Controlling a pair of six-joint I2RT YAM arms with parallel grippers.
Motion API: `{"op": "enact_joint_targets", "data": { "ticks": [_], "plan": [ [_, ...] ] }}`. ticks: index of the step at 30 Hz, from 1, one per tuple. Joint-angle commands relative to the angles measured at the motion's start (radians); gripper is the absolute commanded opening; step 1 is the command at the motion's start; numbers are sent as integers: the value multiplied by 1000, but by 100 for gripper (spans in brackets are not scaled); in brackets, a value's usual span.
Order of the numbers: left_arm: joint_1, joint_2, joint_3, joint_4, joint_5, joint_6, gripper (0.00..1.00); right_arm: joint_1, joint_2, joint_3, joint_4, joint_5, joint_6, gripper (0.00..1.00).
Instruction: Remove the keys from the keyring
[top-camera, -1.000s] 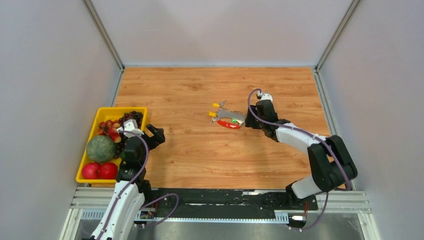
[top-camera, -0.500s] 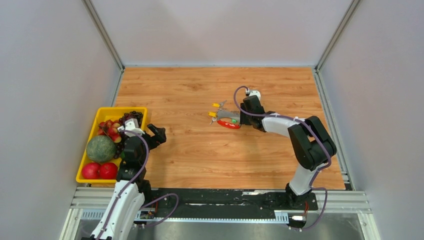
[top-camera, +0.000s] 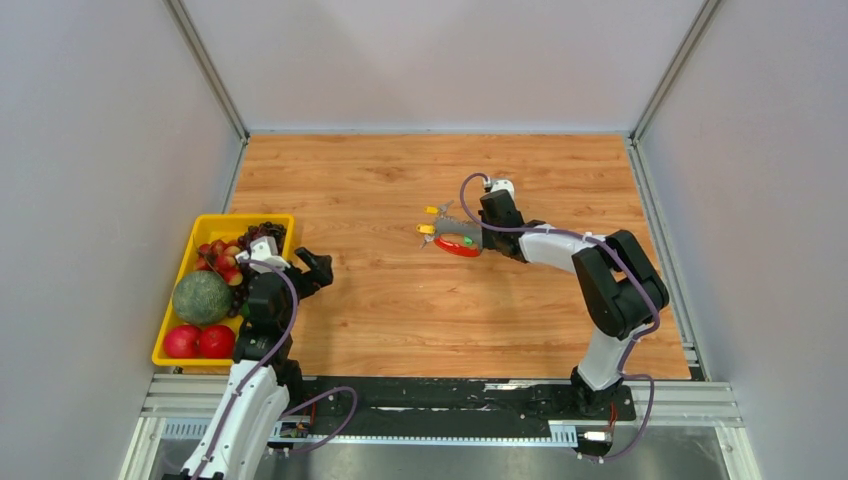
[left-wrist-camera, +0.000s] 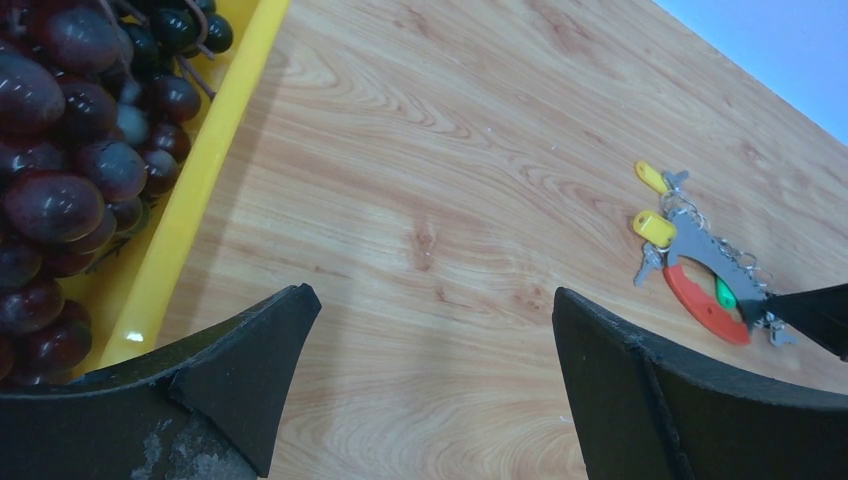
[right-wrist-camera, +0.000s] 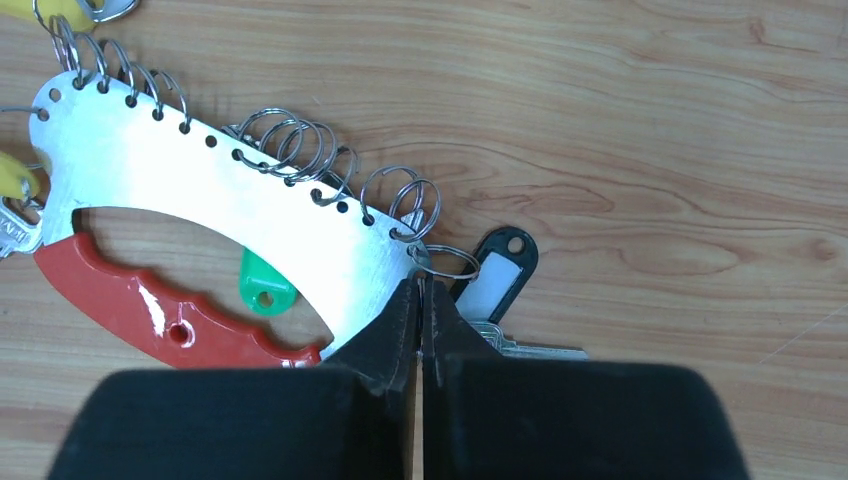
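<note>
Reaching in from 6 o'clock in its wrist view, the right claw (right-wrist-camera: 418, 292) sets its fingers, pressed together, against the 4 o'clock corner of the keyring (right-wrist-camera: 190, 185). Whether any metal is caught between them cannot be told. The keyring, a curved silver plate strung with small wire loops (right-wrist-camera: 300, 135) and backed by a red clip (right-wrist-camera: 130, 300), lies flat near the middle of the counter (top-camera: 360, 190). A green-headed key (right-wrist-camera: 266, 286) shows inside the plate's arc. A black-tagged key (right-wrist-camera: 497, 272) lies at 3 o'clock of the fingertips, and two yellow-headed keys (left-wrist-camera: 655, 228) sit at the plate's 10 o'clock end. The left claw (left-wrist-camera: 430, 330) hangs spread wide at the counter's 8 o'clock edge, beside a yellow bin (left-wrist-camera: 205, 180) of grapes (left-wrist-camera: 60, 190) and well apart from the keyring.

Doing this step well likely means a firm hold on the plate's bare corner, clear of the loops, so that it neither slides nor tips. The left claw would then need to cross toward 2 o'clock and take one coloured head at a time.
</note>
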Motion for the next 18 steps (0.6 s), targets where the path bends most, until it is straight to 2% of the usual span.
{"op": "enact_joint_targets", "data": {
  "ticks": [1, 5, 7, 15, 18],
  "plan": [
    [5, 6, -7, 86, 92, 13, 100, 13, -16, 36, -29, -42, -11, 0],
    [-5, 48, -19, 238, 324, 27, 100, 33, -112, 36, -51, -117, -5, 0],
    [-24, 67, -29, 299, 366, 26, 100, 37, -161, 42, -68, -171, 7, 0],
    [-171, 192, -55, 577, 482, 49, 100, 38, -316, 73, -124, -389, 69, 0],
    [-266, 211, -50, 636, 444, 94, 100, 38, -353, 94, -138, -465, 82, 0]
  ]
}}
